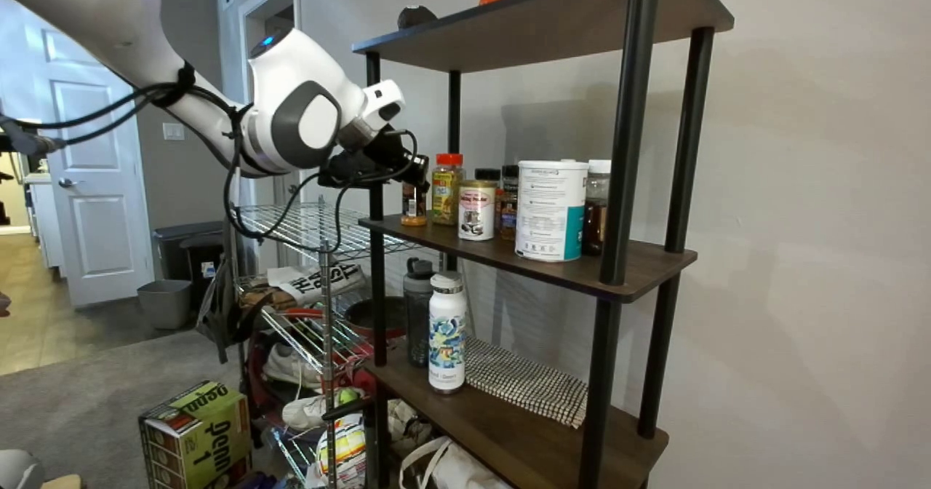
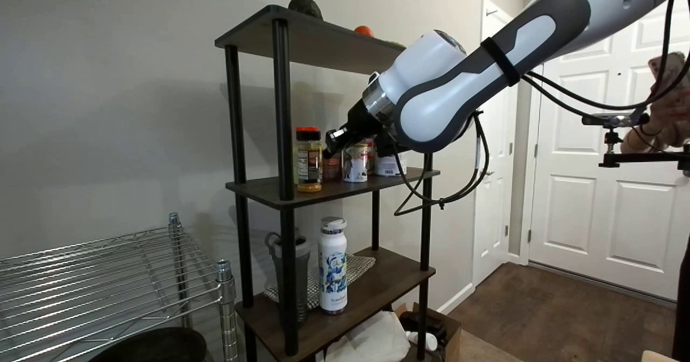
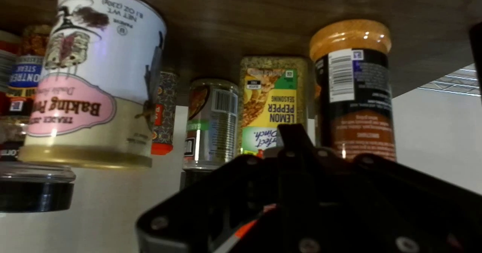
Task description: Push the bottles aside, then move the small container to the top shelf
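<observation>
Top shelf (image 1: 545,30): dark brown. Posts (image 1: 630,118): black. Flask (image 1: 446,336): white, blue-yellow swirls. Mat (image 1: 525,382): black-white check. Canister (image 1: 550,209): white, 1 teal panel.

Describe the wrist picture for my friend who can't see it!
A robot's closed black hand in front of an orange-and-black spice bottle and a lemon pepper bottle, with a baking powder tin at picture left. The picture looks upside down, with the brown shelf board at the top.

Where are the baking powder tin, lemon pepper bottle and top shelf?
Baking powder tin (image 3: 87,96): wrist view, on its pink label.
Lemon pepper bottle (image 3: 278,103): wrist view, on its yellow label.
Top shelf (image 1: 542,30): in an exterior view, on its underside.
</observation>
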`<state>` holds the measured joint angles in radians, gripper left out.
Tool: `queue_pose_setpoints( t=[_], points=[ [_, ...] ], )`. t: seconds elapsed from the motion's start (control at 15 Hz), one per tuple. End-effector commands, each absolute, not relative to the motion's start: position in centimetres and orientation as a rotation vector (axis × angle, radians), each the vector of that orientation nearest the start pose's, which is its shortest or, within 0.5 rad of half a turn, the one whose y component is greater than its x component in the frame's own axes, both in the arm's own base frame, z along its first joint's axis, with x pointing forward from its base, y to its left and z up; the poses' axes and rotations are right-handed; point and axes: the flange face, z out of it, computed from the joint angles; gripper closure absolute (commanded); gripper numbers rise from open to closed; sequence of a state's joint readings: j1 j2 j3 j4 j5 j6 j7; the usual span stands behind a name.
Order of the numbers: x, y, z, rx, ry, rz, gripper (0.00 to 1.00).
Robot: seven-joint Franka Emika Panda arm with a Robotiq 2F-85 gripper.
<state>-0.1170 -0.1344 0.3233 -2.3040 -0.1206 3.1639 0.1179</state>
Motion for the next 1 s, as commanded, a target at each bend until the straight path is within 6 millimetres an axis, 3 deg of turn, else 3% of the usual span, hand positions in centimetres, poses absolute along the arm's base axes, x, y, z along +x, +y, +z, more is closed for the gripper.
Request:
queue_pose_setpoints(
  t=[0.0, 0.47, 0.93],
  points=[
    [53.6, 10.9, 53.0, -2.711, -0.223, -1.493, 1.0],
    [54.4, 9.1, 52.9, -2.798, -0.18, -1.507, 1.0],
    [54.9, 10.4, 52.3, -2.86, -0.153, -1.482, 1.0]
  ],
)
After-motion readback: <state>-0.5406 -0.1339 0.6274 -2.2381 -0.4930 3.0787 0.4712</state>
